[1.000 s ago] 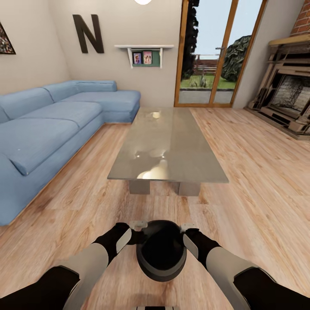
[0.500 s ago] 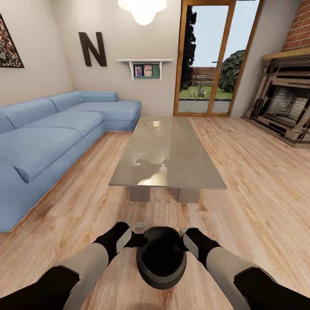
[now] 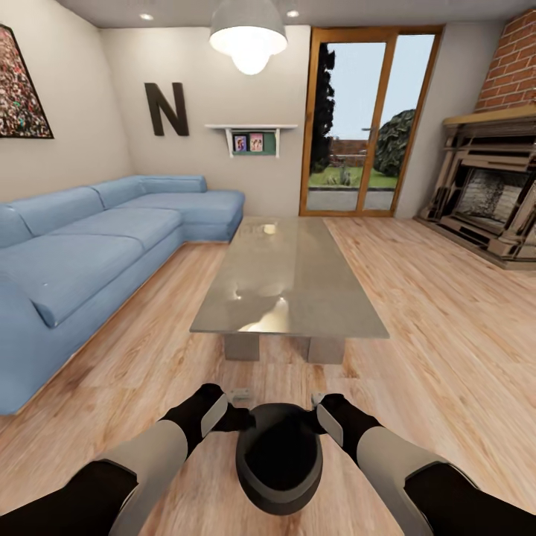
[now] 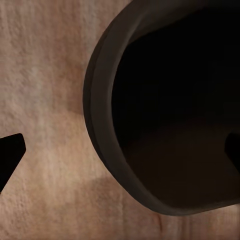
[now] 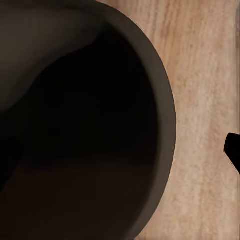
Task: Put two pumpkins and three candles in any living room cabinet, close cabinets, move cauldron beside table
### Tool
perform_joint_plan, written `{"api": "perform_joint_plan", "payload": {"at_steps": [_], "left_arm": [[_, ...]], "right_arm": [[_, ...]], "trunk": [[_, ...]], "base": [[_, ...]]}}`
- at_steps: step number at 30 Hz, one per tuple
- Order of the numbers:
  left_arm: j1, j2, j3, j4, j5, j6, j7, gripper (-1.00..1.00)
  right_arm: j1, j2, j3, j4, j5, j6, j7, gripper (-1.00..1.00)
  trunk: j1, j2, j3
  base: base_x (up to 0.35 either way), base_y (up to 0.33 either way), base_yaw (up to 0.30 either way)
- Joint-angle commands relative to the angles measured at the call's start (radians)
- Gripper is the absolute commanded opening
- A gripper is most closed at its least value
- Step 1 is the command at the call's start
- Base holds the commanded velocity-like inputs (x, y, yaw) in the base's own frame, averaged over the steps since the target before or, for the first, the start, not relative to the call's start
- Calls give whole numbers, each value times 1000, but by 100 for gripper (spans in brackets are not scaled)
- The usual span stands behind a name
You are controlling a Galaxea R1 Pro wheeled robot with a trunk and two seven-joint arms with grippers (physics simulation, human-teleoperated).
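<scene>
Cauldron (image 3: 279, 458) — matte black, round, wide mouth facing up; standing on the wood floor in front of the robot, beneath the two open grippers, short of the near end of the table.

Left gripper (image 3: 240, 408) — at the cauldron's left rim. In the left wrist view one finger (image 4: 9, 156) lies outside the pot (image 4: 150, 115) and the other shows inside the mouth, so the open jaws are above the wall; they do not press it.

Right gripper (image 3: 318, 409) — at the cauldron's right rim. In the right wrist view one dark fingertip (image 5: 233, 150) shows outside the rim of the pot (image 5: 85, 125) over the floorboards; the other is lost in the dark interior. It likewise does not grip the pot.

Table (image 3: 286, 279) — long, low, grey reflective glass top on short block legs; stands straight ahead, running away towards the glass door (image 3: 365, 123). Its top mirrors the ceiling lamp (image 3: 248, 33).

Sofa (image 3: 97, 246) — blue, L-shaped, along the left wall.

Fireplace (image 3: 487, 193) — ornate stone, at the right under brickwork.

Wall shelf (image 3: 251, 138) — white, with small pictures, beside a large dark letter N (image 3: 167, 109).
</scene>
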Motion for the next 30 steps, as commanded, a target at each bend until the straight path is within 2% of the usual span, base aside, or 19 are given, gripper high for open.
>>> {"api": "perform_joint_plan", "payload": {"at_steps": [1,9,17,20,30], "left_arm": [[0,0,-4,-1,9,4,6,100],[0,0,-4,-1,9,5,6,100],[0,0,-4,-12,9,4,6,100],[0,0,-4,-13,9,4,6,100],[0,0,-4,-13,9,4,6,100]], "right_arm": [[0,0,7,-2,-11,5,-7,100],[0,0,7,-2,-11,5,-7,100],[0,0,7,-2,-11,5,1,100],[0,0,8,-2,-11,4,22,100],[0,0,8,-2,-11,3,26,100]], "trunk": [[-1,0,4],[-4,2,47],[-4,2,48],[-4,2,50],[-4,2,65]], "base": [[0,0,0],[0,0,0],[-11,0,0],[-233,0,0],[-304,0,0]]}}
